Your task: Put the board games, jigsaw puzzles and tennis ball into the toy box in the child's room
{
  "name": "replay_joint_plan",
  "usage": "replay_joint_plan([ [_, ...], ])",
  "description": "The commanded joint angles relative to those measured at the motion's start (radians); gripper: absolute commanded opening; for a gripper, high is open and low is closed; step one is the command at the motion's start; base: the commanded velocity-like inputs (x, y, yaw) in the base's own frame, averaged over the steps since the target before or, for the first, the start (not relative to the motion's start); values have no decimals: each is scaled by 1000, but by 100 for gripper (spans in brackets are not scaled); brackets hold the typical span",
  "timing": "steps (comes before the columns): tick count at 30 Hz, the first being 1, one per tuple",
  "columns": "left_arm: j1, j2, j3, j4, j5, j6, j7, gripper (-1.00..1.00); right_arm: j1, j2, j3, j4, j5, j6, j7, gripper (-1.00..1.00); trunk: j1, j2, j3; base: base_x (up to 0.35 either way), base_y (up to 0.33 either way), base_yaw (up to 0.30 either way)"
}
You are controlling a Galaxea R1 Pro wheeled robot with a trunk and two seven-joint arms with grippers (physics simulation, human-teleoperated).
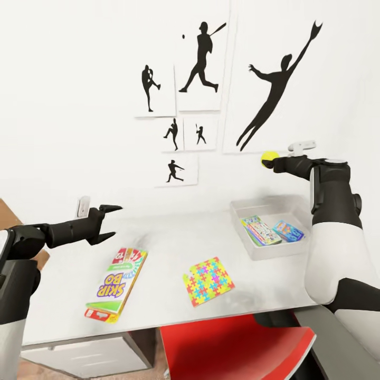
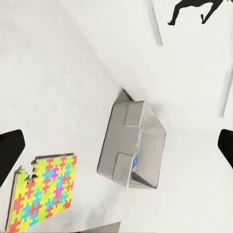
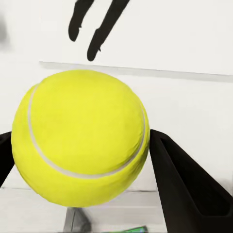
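Gripping tennis ball, right hand above toy box.

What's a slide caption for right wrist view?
Right gripper holds the tennis ball before a white wall.

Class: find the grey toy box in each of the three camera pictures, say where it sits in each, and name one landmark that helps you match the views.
Head view: the toy box sits right of centre on the table, below the raised tennis ball.
Left wrist view: middle of the picture, beside the jigsaw puzzle.
Right wrist view: I cannot make it out; the ball in the right claw covers most of the picture.
Shared landmark: the black silhouette pictures on the wall.
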Motion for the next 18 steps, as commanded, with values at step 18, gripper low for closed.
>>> replay_joint_plan([
  [18,-7,-1,-5,1,4,9,6,100,0,-4,-2,-13,6,4,10,-100,-23,41,17,0,-71,79],
])
